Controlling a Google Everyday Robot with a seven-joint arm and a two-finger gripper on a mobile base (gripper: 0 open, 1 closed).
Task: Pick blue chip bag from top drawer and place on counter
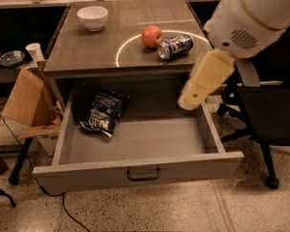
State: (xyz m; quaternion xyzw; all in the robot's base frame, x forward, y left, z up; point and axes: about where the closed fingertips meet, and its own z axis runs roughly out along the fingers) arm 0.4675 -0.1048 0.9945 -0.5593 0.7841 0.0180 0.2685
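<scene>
The top drawer (140, 166) is pulled wide open below the counter (87, 50). The blue chip bag (105, 112) lies crumpled in the drawer's back left part, white lettering up. My white and cream arm comes in from the upper right. My gripper (187, 99) is at its lower end, above the drawer's back right corner and well to the right of the bag. It touches nothing that I can see.
On the counter stand a white bowl (92, 17), a red apple (152, 36) and a blue-and-silver soda can (176, 46) on its side by the white circle. A brown cardboard box (26, 98) and paper cup (35, 52) are on the left. A black chair (266, 115) is on the right.
</scene>
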